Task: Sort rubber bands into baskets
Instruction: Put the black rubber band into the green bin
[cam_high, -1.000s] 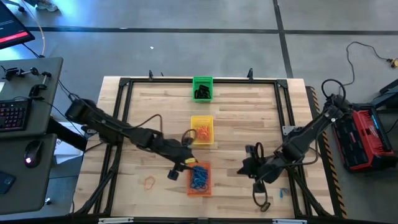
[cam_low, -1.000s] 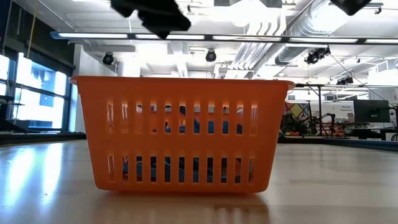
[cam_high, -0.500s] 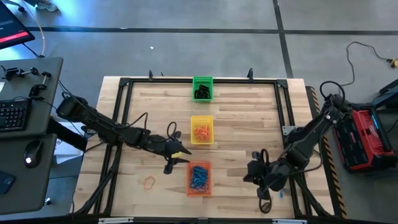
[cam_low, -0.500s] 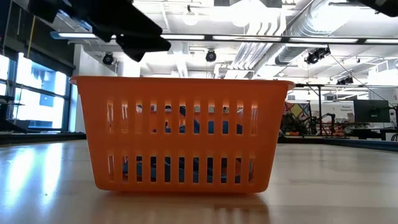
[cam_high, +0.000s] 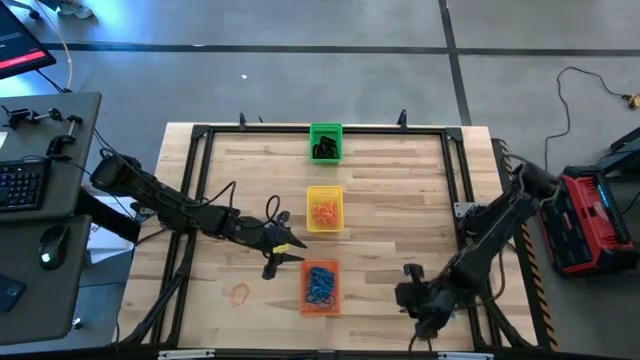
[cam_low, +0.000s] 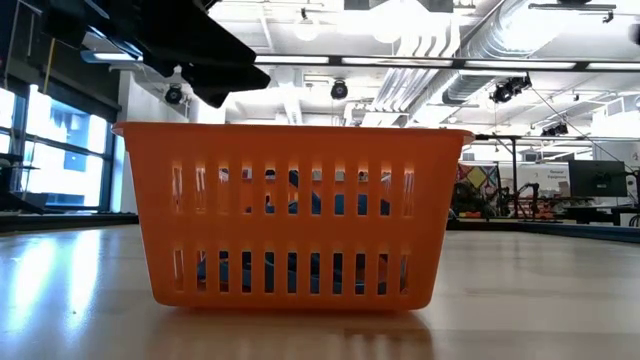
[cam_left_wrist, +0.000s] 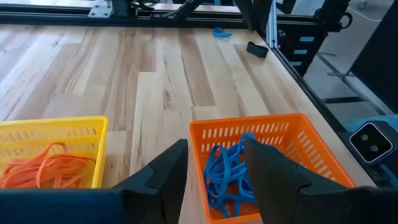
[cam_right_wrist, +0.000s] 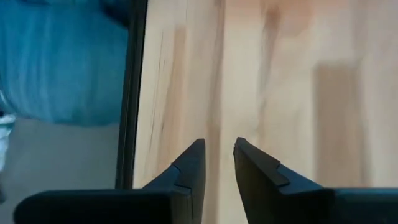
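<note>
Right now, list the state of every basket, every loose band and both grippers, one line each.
green basket: upright, black bands inside.
yellow basket: upright, orange bands inside.
orange basket: upright, blue bands inside.
orange band: loose on the table, left of the orange basket.
blue band: loose on the table near the frame.
left gripper: open, empty, beside the orange basket.
right gripper: slightly apart, empty, low over bare table.

We find no text, label, brand, number or sign that we can read in any view. The baskets, the tabletop and the arms carry no lettering that we can make out, and the far screens in the room are too small to read.
</note>
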